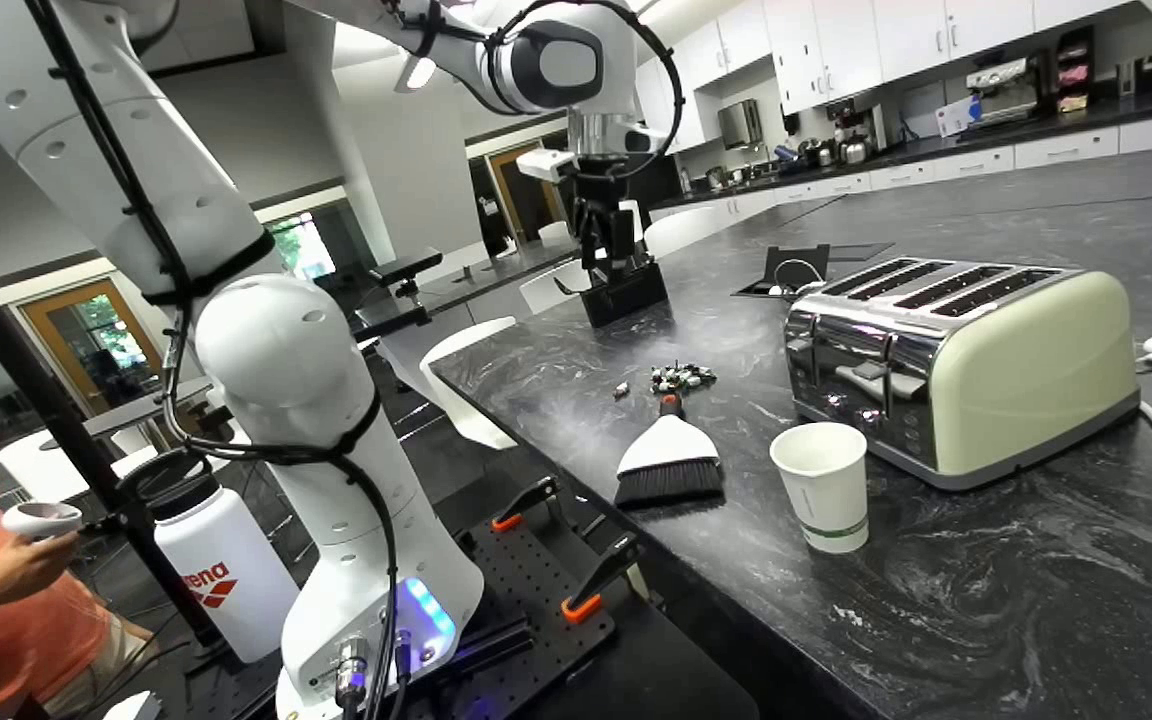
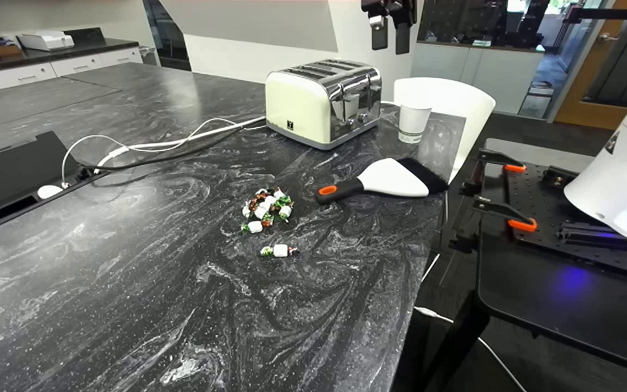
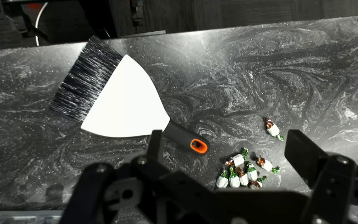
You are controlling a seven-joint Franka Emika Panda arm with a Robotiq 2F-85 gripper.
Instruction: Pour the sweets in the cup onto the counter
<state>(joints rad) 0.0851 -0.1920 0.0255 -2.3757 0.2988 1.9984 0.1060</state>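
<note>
The worktop (image 2: 101,305) takes up most of what I see: dark grey, glossy, swirled with paler marbling. My arm (image 1: 286,370), white with black cables strapped along it, stands on its base just off the worktop's edge and reaches out over the surface. The toaster (image 1: 1046,370) is four-slotted and pale cream-green, with a shiny metal front. The brush (image 3: 129,102) lies flat, white-bodied, its black bristles by the edge and its black handle, ringed with orange at the end, towards the sweets. I have the gripper (image 3: 224,137) released above the worktop; in the wrist view its fingers stand wide apart. The cup (image 1: 822,490), white with a green band near its foot, stands upright on the worktop near the toaster's metal front. Smallest are the sweets (image 2: 266,206), out on the worktop in a loose pile near the handle's end, one lying apart from the rest. Their white wrappers twist into green and brown ends.
</note>
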